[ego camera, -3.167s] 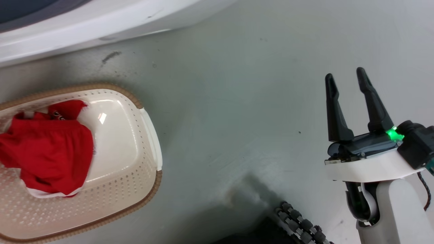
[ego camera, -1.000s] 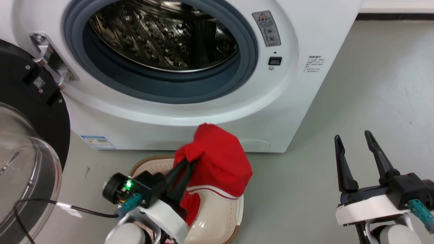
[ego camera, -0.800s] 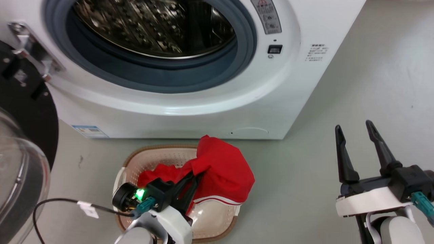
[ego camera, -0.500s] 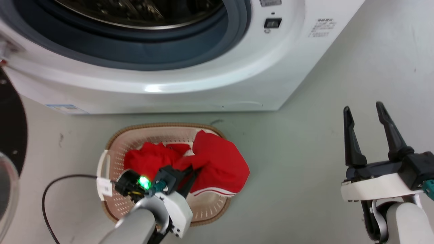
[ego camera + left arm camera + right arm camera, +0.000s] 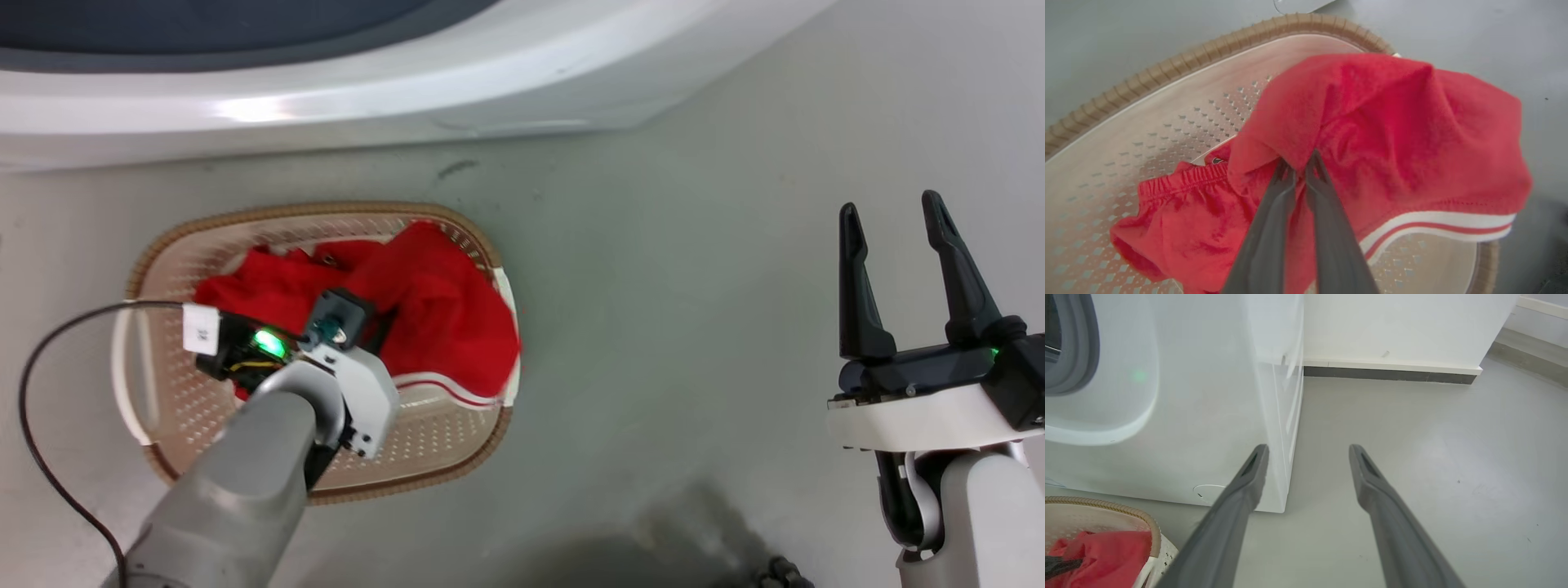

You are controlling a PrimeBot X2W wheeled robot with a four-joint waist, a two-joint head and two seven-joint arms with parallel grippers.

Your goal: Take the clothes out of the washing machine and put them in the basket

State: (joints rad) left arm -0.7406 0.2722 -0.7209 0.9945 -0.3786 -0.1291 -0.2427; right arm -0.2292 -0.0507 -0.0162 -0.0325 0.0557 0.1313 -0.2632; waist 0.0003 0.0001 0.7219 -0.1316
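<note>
My left gripper (image 5: 1300, 161) is shut on a fold of a bright red garment with a white striped hem (image 5: 1392, 134). It holds the garment low over the right half of the cream basket (image 5: 1167, 65). The second red garment (image 5: 1180, 216) lies crumpled on the basket's floor, left of my fingers. In the head view, the held garment (image 5: 441, 327) reaches the basket's right rim (image 5: 482, 237), and the wrist hides my left fingers. The washing machine (image 5: 408, 106) runs along the top. My right gripper (image 5: 894, 220) is open and empty over bare floor, far to the right.
A black cable (image 5: 49, 343) loops from my left wrist over the basket's left handle (image 5: 122, 359) and onto the grey floor. The right wrist view shows the washing machine's corner (image 5: 1286, 416), a white wall with a dark skirting strip (image 5: 1388, 373), and open floor to the right.
The head camera has tilted down, away from the drum and onto the floor. My left gripper has lowered the striped-hem garment from above the basket's rim down into the basket. The right gripper stays open.
</note>
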